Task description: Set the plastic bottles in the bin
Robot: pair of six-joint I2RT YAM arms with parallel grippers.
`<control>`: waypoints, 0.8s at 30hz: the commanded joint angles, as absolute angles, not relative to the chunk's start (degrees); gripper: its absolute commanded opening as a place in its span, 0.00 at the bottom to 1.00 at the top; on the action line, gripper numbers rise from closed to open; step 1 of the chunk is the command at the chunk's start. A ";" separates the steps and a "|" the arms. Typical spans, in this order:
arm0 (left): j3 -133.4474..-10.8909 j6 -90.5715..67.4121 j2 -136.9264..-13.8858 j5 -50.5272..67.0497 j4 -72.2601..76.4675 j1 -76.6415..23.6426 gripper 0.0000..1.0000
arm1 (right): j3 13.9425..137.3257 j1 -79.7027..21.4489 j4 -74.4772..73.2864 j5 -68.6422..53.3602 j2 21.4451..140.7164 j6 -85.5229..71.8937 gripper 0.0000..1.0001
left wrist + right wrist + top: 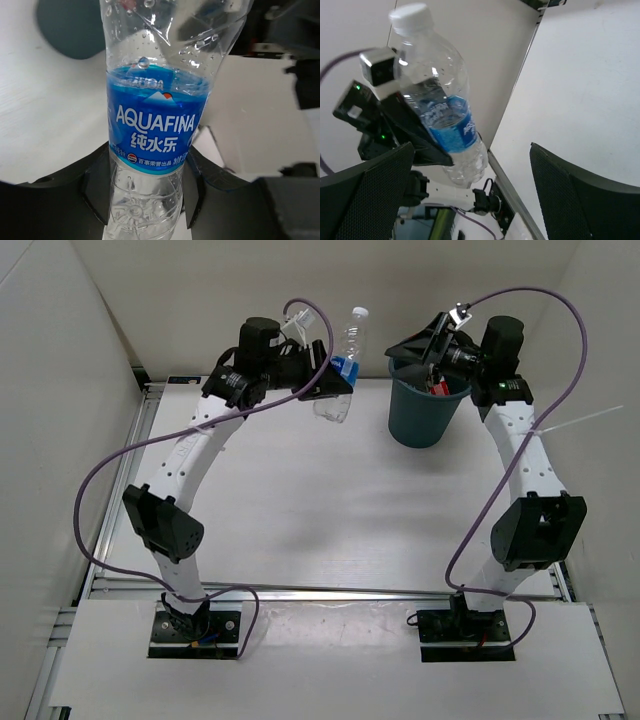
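My left gripper is shut on a clear plastic bottle with a blue label and pale cap, held in the air left of the bin. The left wrist view shows the bottle between my fingers. The right wrist view shows the same bottle held by the left gripper. The bin is a dark teal bucket at the back right, its edge showing in the left wrist view. A red-labelled bottle lies inside it. My right gripper is open and empty above the bin's rim. The third bottle is hidden.
White walls enclose the table at the left, back and right. A metal rail runs along the table's left and front edges. Purple cables loop beside both arms.
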State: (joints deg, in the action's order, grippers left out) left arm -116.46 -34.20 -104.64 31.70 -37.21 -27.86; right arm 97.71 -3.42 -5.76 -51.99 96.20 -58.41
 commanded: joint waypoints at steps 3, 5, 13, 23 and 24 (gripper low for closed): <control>-121.90 -37.43 -106.87 43.32 -35.34 -28.21 0.37 | 100.09 -8.42 -3.52 -55.81 95.98 -51.95 0.99; -123.04 -37.44 -107.57 44.38 -35.33 -28.74 0.37 | 102.73 -10.71 -4.04 -55.28 96.67 -48.63 0.99; -125.33 -40.51 -110.04 51.06 -33.75 -29.88 0.38 | 109.77 -16.17 -10.20 -50.28 98.35 -40.08 0.99; -129.64 -42.28 -111.09 55.89 -32.70 -30.94 0.45 | 113.63 -15.64 -9.67 -52.46 102.57 -47.10 0.60; -129.64 -42.88 -111.09 55.90 -32.17 -30.94 0.47 | 113.64 -15.12 -9.67 -53.08 103.35 -47.98 0.41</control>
State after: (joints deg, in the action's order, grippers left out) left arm -127.13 -41.67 -111.70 49.43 -34.04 -29.63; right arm 111.26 -15.09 -11.84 -51.72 101.34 -46.70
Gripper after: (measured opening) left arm 0.586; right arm 0.536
